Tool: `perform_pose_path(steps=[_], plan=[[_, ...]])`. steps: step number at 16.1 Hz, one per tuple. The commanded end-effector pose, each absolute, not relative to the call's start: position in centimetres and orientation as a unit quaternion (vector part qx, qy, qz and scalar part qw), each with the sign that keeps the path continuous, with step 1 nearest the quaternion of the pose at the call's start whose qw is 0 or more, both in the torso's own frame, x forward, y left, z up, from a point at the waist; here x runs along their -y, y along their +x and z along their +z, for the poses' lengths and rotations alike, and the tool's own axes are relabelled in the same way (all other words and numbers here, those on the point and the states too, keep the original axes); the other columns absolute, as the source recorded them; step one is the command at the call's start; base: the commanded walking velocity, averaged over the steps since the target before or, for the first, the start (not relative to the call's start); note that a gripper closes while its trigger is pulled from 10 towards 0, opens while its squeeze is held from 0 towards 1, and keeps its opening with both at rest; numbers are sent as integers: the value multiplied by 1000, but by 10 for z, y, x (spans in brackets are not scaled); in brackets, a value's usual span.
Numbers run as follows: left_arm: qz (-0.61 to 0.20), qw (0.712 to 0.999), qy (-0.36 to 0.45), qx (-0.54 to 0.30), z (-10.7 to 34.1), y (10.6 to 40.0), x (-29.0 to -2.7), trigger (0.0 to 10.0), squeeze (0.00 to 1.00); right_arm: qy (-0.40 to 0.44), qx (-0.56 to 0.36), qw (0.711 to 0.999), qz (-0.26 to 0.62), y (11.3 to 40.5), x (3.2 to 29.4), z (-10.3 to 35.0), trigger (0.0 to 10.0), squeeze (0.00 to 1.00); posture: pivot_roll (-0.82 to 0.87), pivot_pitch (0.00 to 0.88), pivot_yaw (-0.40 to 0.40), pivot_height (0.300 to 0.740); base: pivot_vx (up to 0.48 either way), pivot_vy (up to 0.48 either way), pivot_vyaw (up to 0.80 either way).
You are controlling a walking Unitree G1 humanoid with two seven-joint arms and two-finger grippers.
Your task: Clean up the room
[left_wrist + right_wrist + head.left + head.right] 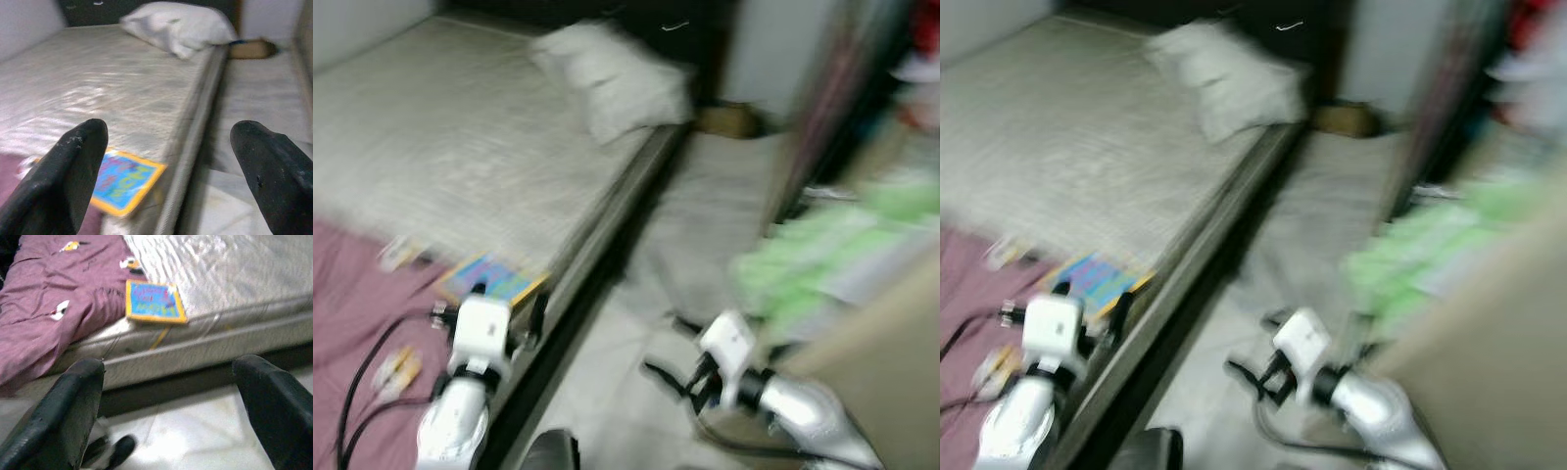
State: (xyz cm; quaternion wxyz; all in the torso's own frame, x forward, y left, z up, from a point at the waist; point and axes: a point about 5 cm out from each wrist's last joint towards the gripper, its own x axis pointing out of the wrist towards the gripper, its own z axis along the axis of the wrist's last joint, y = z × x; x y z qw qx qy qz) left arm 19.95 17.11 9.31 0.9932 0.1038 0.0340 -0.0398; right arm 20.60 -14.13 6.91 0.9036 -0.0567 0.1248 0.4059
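Your left hand (171, 161) hangs wide open and empty well above and back from the blue-and-yellow book (124, 180), which lies on the bed (460, 147) near its edge beside the purple blanket (54, 308). Your right hand (168, 401), also spread and empty, hovers low over the floor (705, 225), likely idle.

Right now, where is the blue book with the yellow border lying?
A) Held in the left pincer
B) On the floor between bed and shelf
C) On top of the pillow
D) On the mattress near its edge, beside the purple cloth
D: the book lies flat on the mattress close to its edge, next to the purple cloth; the left pincer is open with nothing between its fingers.
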Motion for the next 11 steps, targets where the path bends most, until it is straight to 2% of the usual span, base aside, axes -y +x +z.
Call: perform_pose_path(steps=[1, 2, 4, 5, 11], plan=[[-27, 993, 112, -35, 95, 200, -176, 10000, 0, -59, -80, 927, 362, 216, 156, 85, 10000, 0, -10, 131, -67, 740, 0, 0, 800], [-23, 993, 112, -30, 97, 202, -176, 10000, 0, -58, -60, 938, 335, 223, 154, 91, 10000, 0, -5, 134, -64, 740, 0, 0, 800], [3, 993, 111, -28, 100, 203, -180, 10000, 0, -41, -25, 973, 226, 243, 156, 101, 10000, 0, -3, 140, -62, 740, 0, 0, 800], [14, 994, 107, -31, 98, 201, -180, 10000, 0, -37, -9, 980, 195, 250, 155, 106, 10000, 0, -2, 141, -60, 740, 0, 0, 800], [34, 994, 96, -43, 94, 197, -180, 10000, 0, -17, -12, 985, 169, 243, 143, 96, 10000, 0, 7, 124, -52, 740, 0, 0, 800]])
